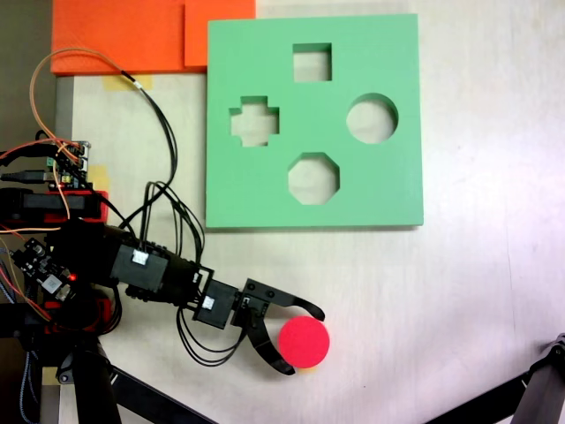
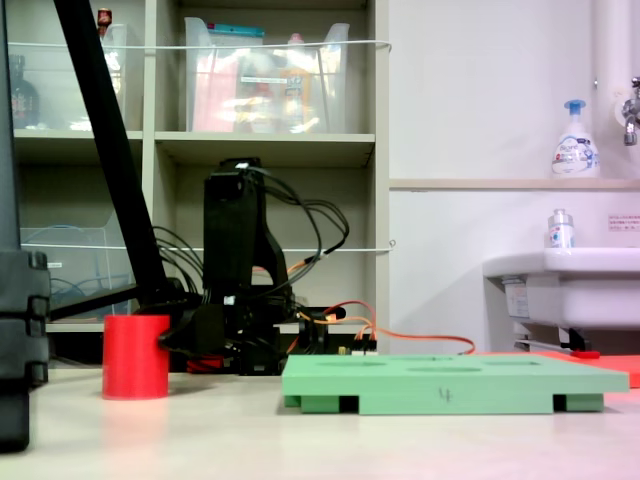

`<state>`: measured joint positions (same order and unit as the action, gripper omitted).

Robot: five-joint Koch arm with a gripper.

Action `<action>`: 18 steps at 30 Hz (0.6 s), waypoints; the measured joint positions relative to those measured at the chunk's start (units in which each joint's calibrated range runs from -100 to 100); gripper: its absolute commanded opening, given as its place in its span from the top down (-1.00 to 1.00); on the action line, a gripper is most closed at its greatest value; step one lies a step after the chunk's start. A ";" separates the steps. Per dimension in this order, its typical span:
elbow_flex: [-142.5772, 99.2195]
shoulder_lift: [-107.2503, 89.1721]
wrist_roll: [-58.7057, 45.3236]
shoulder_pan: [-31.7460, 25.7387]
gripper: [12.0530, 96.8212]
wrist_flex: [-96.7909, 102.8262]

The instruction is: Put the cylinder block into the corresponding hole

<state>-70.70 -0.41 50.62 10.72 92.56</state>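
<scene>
Red cylinder block stands upright on the counter, lower centre. Gripper jaws closed on it. Round hole in the green board lies well apart, upper right, awaiting the block.

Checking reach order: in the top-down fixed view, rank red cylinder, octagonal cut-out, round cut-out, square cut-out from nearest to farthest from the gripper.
From the gripper:
1. Red cylinder, between the closed jaws.
2. Octagonal cut-out, bottom of the green board.
3. Round cut-out, right side.
4. Square cut-out, top.

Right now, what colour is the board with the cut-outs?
Light green; the board shows best in a fixed view from above.
</scene>
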 measured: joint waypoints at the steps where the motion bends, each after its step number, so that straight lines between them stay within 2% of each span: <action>1: 0.00 0.00 0.00 0.05 0.71 0.00; 10: -0.49 -5.61 0.00 0.10 0.71 -0.10; 15: -0.39 -17.37 0.00 -1.12 0.71 -0.39; 18: -0.39 -27.77 0.00 -2.49 0.70 -7.05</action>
<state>-71.09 -28.18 50.62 8.23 85.51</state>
